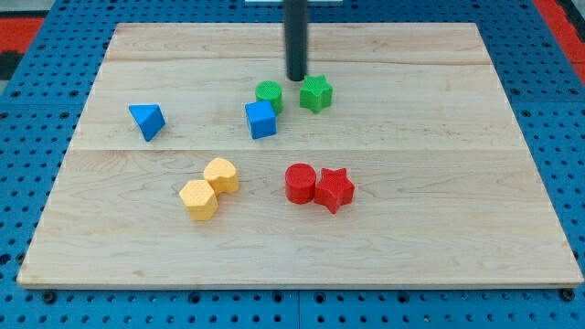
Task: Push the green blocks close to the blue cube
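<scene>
Nearest the frame's bottom, we are seeing 2 yellow blocks touching at lower centre-left, and a red cylinder touching a red star beside them. At left is sitting a blue triangular block. Above centre, the blue cube is touching the green cylinder; the green star is lying just right. My tip is moving between both greens, slightly behind. We carry no jaws; no writing is showing.

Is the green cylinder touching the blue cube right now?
Touching. In the camera view the green cylinder sits directly against the blue cube's upper edge with no board showing between them. My tip is moving beside the green star.
</scene>
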### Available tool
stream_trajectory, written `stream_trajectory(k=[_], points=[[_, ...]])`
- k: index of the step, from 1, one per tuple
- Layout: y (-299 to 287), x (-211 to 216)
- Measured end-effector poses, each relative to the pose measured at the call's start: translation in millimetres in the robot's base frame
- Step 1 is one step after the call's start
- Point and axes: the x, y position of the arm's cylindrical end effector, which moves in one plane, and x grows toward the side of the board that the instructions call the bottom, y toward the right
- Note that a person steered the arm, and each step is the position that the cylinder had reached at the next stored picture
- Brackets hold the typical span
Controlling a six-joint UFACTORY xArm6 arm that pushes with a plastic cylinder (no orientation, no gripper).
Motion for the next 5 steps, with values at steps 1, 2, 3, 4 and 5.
stream_trajectory(k=[1,2,3,4,5], points=[[12.0,2.9],[12.6,28.5],[12.6,39.6],[77.3,52.0],[151.6,115.8]])
